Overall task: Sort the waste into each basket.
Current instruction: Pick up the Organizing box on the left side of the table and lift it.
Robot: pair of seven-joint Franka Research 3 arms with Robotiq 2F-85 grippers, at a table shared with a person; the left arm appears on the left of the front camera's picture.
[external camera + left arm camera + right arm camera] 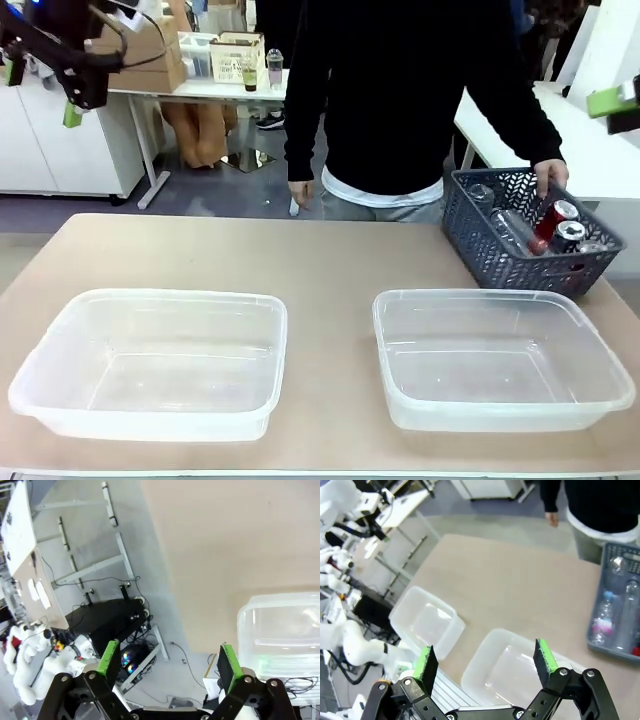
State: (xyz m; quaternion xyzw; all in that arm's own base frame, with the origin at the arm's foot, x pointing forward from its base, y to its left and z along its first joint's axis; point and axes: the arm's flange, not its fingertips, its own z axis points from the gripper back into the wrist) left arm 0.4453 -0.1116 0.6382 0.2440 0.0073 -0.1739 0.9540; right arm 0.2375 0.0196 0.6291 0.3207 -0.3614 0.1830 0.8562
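Note:
The waste lies in a dark lattice basket (500, 255) at the table's far right: red cans (560, 213), a black-silver can (571, 236) and clear bottles (515, 230), one with a pinkish label (602, 625). A person's hand (551, 176) rests on that basket's rim. Two clear tubs stand near the front edge, one left (170, 295) and one right (480, 293), both with nothing inside. My left gripper (42, 90) hangs open high at the upper left, its jaws (168, 662) wide over the floor beside the left tub (280, 630). My right gripper (485, 660) is open high above the tubs, its green pad (612, 100) at the upper right.
The person in a black top stands at the far edge, the other hand (300, 192) hanging down. Bare tan tabletop (300, 250) stretches between the tubs and the far edge. Desks, boxes and other equipment stand on the floor behind and to the left.

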